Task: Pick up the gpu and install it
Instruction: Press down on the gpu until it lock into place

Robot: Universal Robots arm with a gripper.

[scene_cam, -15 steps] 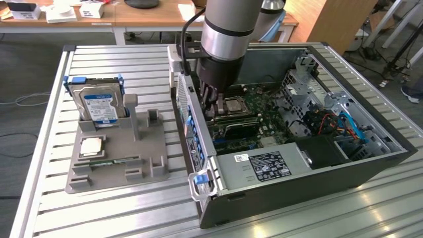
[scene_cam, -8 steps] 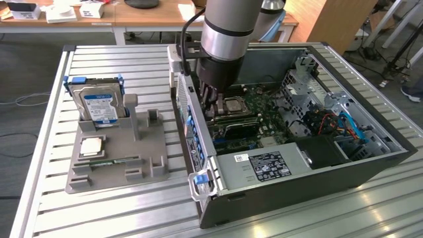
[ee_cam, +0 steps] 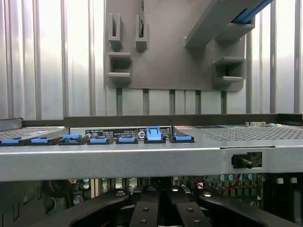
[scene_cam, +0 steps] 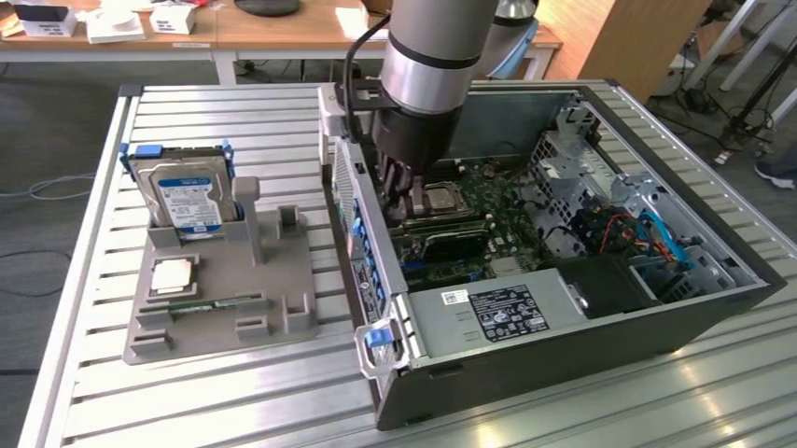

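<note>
The fingers (scene_cam: 396, 187) are closed, pressed together, and reach down inside the open computer case (scene_cam: 561, 345), their tips low over the motherboard (scene_cam: 498, 224) just inside the case's rear wall. In the wrist view the dark fingers (ee_cam: 144, 208) sit side by side with no gap showing between them. The gpu cannot be told apart from the dark parts under the fingertips, so whether it is already seated cannot be said, but it is not gripped. Well to the exterior view's left of the fingers, on the slatted metal bench (scene_cam: 187, 392), stands a grey parts holder (scene_cam: 224, 280). A silver hard drive (scene_cam: 187, 196) with a blue-white label stands upright at the holder's far end. A square processor chip (scene_cam: 172, 275) lies flat nearer the camera, with a slim green memory stick (scene_cam: 200, 305) just in front of it. The holder's upright slots closest to the fingers hold nothing. Just to the right of the fingers is the silvery processor socket (scene_cam: 442, 196). Nearer the camera from them is the labelled power supply (scene_cam: 505, 313). Far right of them, blue cables (scene_cam: 660, 243) run through the drive bay.
</note>
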